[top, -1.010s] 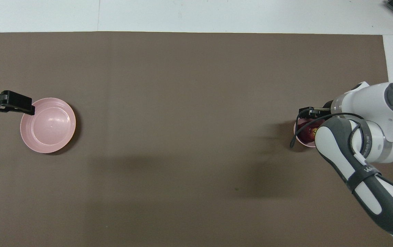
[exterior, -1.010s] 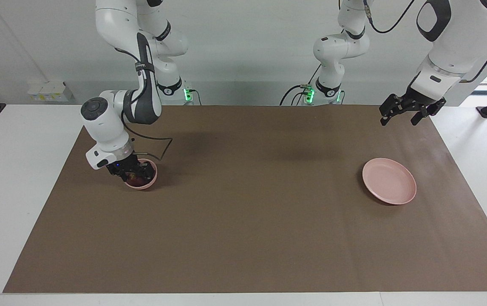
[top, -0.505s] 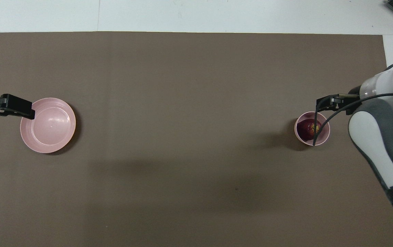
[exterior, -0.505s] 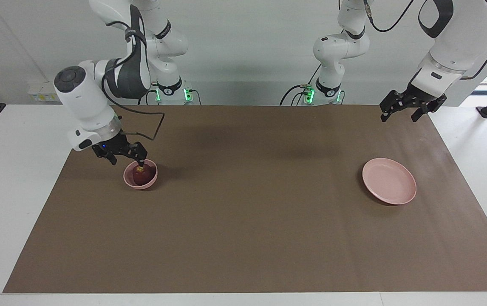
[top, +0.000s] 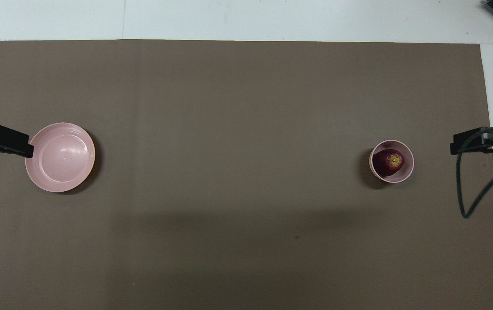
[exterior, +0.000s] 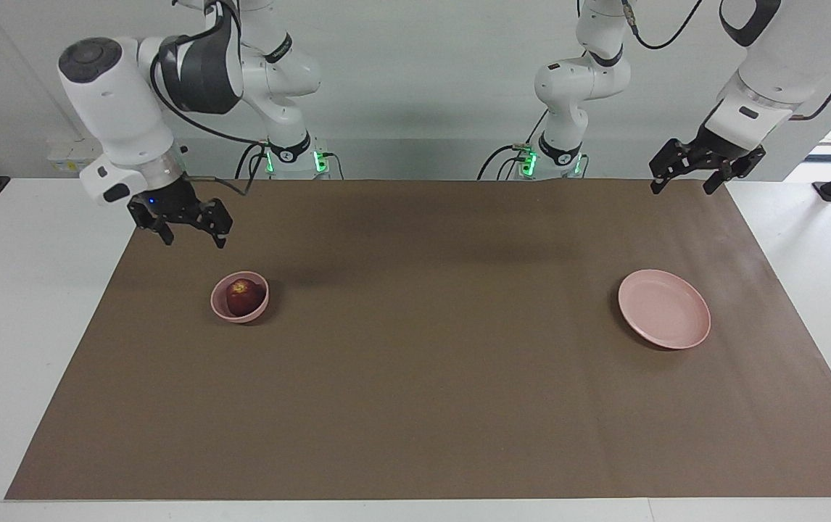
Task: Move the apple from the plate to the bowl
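1. 1 apple (exterior: 243, 296) lies inside the bowl (exterior: 221, 309), stem patch up, resting against the wall at about 9 o'clock in the overhead view. Judged from that, the transfer looks done.
2. 1 bowl sits upright on the brown mat (exterior: 415, 377), toward the right arm's end of the table, with no gripper touching it.
3. 1 right gripper (exterior: 188, 230) hangs in the air over the mat, at about 11 o'clock from the bowl in the facing view. Its claw is released, fingers spread, holding nothing.
4. 1 plate (exterior: 676, 326) lies bare toward the left arm's end, well apart from the bowl.
5. 1 left gripper (exterior: 682, 179) waits over the mat's edge, at about 12 o'clock from the plate in the facing view, also released and holding nothing.
6. Risks from here seem small:
   - a low return sweep by the right arm, or its loose cable (top: 470, 202), could clip the rim and tip the light bowl;
   - the round apple could then roll out.
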Controlling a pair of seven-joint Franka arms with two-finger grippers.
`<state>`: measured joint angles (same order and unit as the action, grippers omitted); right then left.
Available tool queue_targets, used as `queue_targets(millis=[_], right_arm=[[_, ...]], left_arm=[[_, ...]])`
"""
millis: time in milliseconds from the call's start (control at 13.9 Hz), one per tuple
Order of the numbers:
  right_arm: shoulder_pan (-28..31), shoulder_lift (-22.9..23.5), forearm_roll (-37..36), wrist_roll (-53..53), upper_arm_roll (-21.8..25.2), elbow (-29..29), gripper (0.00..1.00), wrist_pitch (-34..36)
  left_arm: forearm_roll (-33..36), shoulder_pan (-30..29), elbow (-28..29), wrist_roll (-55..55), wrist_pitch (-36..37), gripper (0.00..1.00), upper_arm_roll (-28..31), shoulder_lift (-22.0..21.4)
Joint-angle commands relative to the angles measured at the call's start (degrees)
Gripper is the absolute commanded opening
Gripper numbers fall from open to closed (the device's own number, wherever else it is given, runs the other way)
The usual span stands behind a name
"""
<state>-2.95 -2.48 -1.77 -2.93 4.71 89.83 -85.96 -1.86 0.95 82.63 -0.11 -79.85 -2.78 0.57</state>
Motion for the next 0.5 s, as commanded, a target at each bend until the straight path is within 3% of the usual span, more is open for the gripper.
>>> queue_targets(millis=[0, 433], right_arm=[[0.0, 1.5, -0.9, -1.0, -0.5, -8.2, 1.0, 7.4], [0.1, -2.3, -0.3, 3.8, -0.4, -3.2, 1.0, 6.4]], left_arm=[[-0.4, 2.7, -2.0, 4.6, 1.4, 1.0, 3.5, 0.2], [-0.7, 3.0, -1.3, 5.0, 1.0, 1.0, 3.9, -0.7]])
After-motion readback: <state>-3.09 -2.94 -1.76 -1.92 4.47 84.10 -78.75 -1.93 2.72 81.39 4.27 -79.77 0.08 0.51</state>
